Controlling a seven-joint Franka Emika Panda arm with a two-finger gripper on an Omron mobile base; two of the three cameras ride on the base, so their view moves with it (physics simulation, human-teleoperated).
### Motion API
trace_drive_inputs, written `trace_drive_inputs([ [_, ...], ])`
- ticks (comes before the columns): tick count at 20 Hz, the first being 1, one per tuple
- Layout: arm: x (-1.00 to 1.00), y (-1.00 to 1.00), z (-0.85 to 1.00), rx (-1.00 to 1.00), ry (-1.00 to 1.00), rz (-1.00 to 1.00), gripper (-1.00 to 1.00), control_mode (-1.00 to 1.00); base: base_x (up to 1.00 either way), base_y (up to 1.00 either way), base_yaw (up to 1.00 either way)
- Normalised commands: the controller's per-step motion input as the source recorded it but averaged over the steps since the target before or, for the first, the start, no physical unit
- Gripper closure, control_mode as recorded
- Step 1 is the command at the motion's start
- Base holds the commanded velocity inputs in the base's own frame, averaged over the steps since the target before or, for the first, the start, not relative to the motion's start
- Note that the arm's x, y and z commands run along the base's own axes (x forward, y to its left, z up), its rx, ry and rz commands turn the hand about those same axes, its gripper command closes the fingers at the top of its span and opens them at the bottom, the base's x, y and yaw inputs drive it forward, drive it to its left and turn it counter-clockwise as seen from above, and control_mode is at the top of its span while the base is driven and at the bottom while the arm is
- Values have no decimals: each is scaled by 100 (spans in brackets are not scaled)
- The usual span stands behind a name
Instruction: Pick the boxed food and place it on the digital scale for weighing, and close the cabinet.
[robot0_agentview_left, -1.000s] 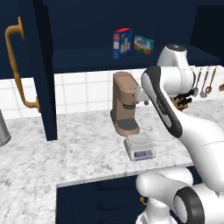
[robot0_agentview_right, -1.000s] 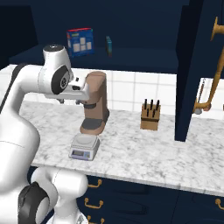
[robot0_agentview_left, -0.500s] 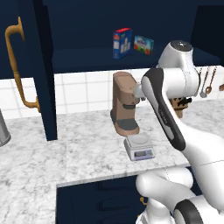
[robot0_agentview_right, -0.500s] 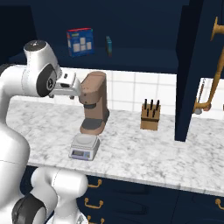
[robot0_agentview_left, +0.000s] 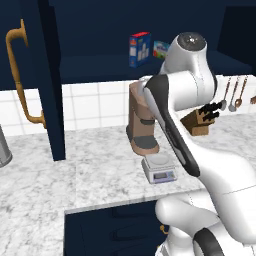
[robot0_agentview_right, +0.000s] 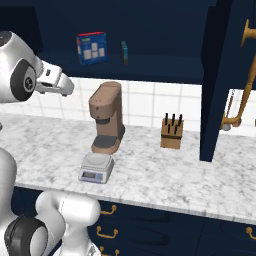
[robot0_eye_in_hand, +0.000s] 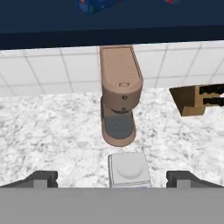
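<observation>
The boxed food (robot0_agentview_left: 139, 49) stands upright on the shelf of the open cabinet (robot0_agentview_left: 50, 75), blue and red with white panels, also seen from the right (robot0_agentview_right: 91, 48). The digital scale (robot0_agentview_left: 159, 168) sits on the marble counter in front of the brown coffee machine (robot0_agentview_left: 141, 125), its plate bare. In the hand view my gripper (robot0_eye_in_hand: 112, 179) is open wide with nothing between its fingertips (robot0_eye_in_hand: 41, 179). It hovers above and in front of the scale (robot0_eye_in_hand: 129, 168). The box's lower edge (robot0_eye_in_hand: 94, 5) shows at the top of that view. Both cabinet doors stand open.
A smaller light-blue box (robot0_agentview_left: 161, 49) stands right of the carton on the shelf. A knife block (robot0_agentview_right: 171, 133) sits right of the coffee machine (robot0_agentview_right: 106, 117). The open right door (robot0_agentview_right: 220, 75) with its brass handle (robot0_agentview_right: 240, 75) juts over the counter. Utensils (robot0_agentview_left: 235, 95) hang on the wall.
My arm has drawn back from the coffee machine and lifted, carrying the hand toward my body. The box, the scale and the doors have not moved.
</observation>
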Motion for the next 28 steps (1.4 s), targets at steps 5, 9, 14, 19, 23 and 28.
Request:
trace_drive_inputs([
  [5,10,16,41,-2,-25,-6,-100,-100,0,0,0],
  [9,27,0,31,-4,-15,0,-100,-100,0,0,0],
  [14,49,0,30,-1,-2,0,-100,-100,0,0,0],
  [19,31,7,38,-10,1,-1,-100,-100,0,0,0],
  [23,36,9,21,-16,-7,-5,-100,-100,0,0,0],
  [28,51,2,0,-2,-8,-5,-100,-100,0,0,0],
])
